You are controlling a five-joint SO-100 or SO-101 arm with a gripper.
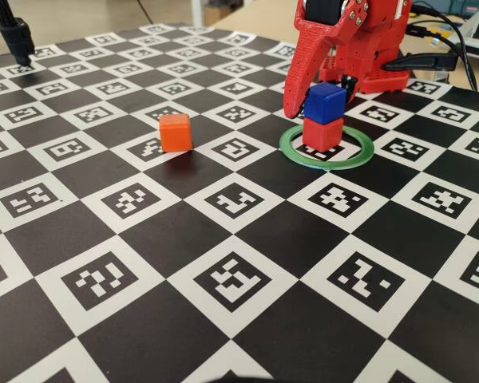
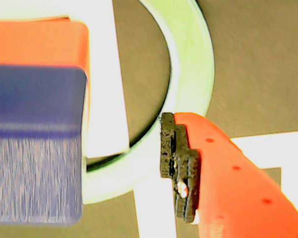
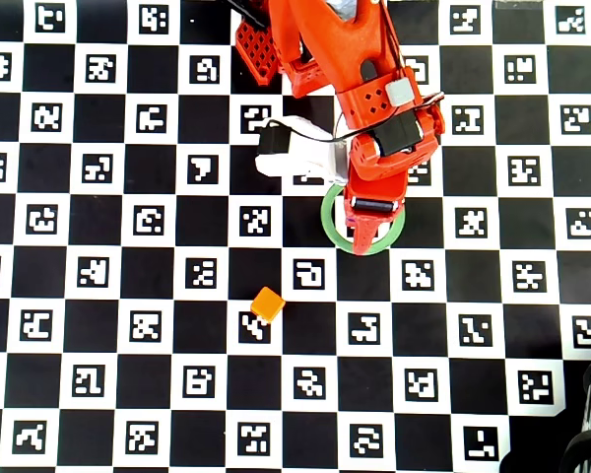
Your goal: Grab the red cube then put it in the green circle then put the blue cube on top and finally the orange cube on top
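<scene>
Overhead view: arm covers the stacked cubes entirely and hides the upper arc of the green circle (image 3: 331,229). Wrist view: blue cube (image 2: 35,148) blurred and cut by the left edge; red cube (image 2: 39,42) cut at top-left; only one end effector finger (image 2: 181,168) in frame. Fixed view: arm cropped by the top edge.
</scene>
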